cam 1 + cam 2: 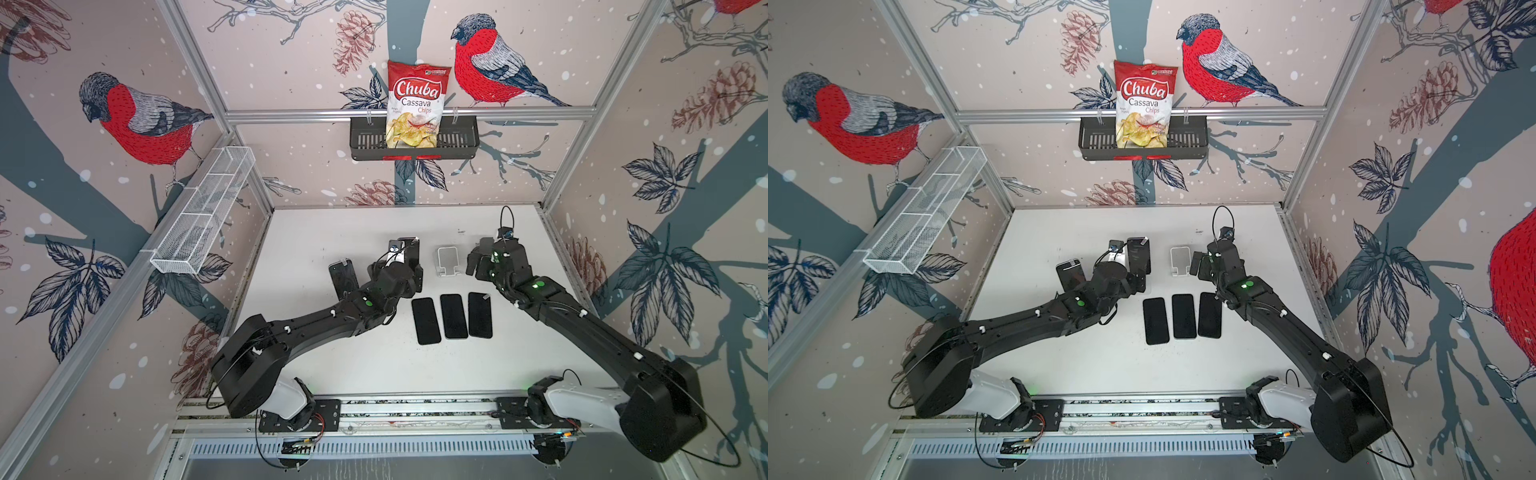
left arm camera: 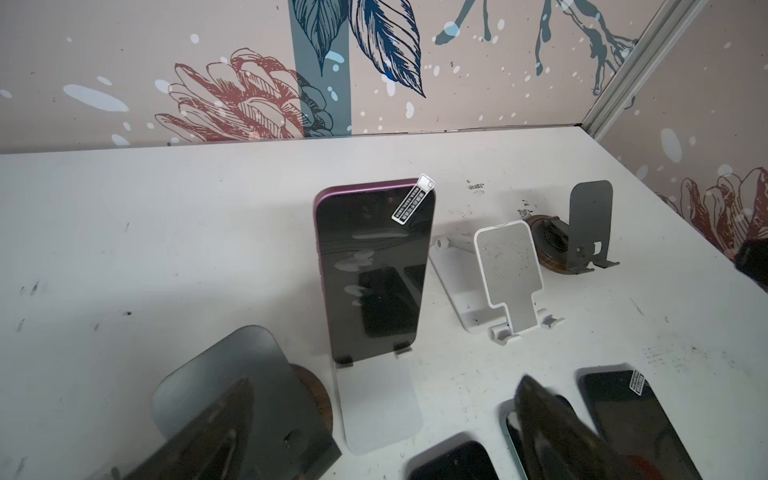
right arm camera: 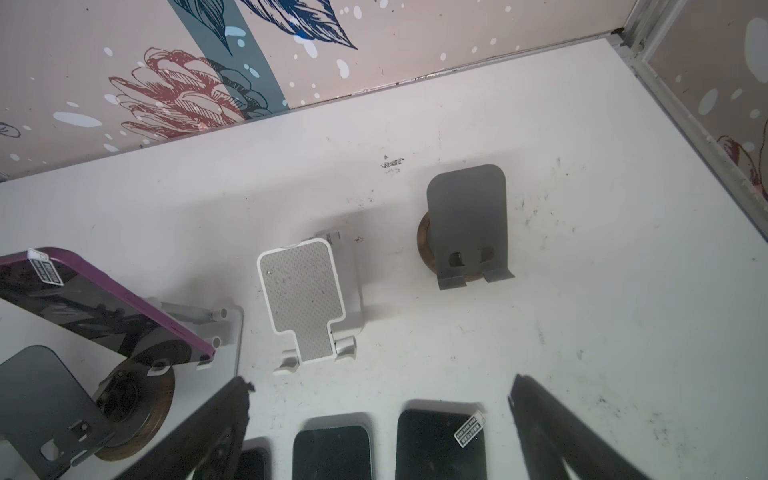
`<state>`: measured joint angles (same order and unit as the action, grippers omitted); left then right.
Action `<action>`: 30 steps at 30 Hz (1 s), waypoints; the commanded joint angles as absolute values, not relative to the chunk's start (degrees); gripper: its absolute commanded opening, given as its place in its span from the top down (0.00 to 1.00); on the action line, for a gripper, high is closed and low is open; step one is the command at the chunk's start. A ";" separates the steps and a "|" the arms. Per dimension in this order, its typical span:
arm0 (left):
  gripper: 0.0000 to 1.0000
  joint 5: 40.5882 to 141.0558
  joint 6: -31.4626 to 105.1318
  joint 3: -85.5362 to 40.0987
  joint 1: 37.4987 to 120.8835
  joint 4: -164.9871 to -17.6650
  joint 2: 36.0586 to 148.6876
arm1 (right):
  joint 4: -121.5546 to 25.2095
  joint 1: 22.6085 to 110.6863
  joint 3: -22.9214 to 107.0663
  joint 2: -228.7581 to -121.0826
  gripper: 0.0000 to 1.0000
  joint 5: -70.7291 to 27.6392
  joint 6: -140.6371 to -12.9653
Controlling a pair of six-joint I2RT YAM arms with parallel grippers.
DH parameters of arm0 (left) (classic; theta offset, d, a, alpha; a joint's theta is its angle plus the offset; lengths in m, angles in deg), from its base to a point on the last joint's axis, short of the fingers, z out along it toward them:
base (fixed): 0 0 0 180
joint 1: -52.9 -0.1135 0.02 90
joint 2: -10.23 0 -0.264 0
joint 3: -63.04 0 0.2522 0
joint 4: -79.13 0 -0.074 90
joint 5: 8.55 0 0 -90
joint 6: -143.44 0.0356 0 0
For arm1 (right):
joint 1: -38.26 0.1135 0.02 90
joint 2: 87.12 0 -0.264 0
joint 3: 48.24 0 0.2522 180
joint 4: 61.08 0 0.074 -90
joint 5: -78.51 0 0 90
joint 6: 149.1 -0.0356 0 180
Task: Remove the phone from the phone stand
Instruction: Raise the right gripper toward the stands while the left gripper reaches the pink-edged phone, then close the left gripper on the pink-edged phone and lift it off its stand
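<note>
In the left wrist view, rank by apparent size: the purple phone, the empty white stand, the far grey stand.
1. purple phone, largest.
2. empty white stand.
3. far grey stand, smallest here, but farthest from the camera, so its real size is unsure.

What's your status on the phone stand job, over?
Left gripper open, right gripper open, neither holding. Purple-edged black phone upright on flat white stand, untouched. Three black phones flat nearby; path to phone clear.

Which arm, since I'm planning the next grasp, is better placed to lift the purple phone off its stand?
Left. The left end effector, open, faces the purple phone squarely; the right end effector faces an empty white stand.
</note>
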<state>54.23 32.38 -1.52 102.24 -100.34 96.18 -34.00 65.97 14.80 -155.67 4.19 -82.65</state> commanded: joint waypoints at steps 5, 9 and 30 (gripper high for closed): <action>0.03 54.89 36.66 -1.92 101.72 -111.73 100.30 | -36.85 64.83 13.47 -154.71 0.01 1.63 -81.74; 0.03 54.16 37.52 -3.64 101.29 -112.34 103.20 | -37.54 63.89 12.72 -154.08 0.01 0.91 -81.54; 0.03 53.03 34.89 -10.00 98.00 -112.08 113.21 | -39.28 60.11 10.62 -154.17 0.01 -2.96 -81.26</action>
<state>54.32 35.77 -9.20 98.33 -110.44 112.79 -37.85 60.24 10.71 -153.99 -2.43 -81.58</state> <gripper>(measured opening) 0.968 0.993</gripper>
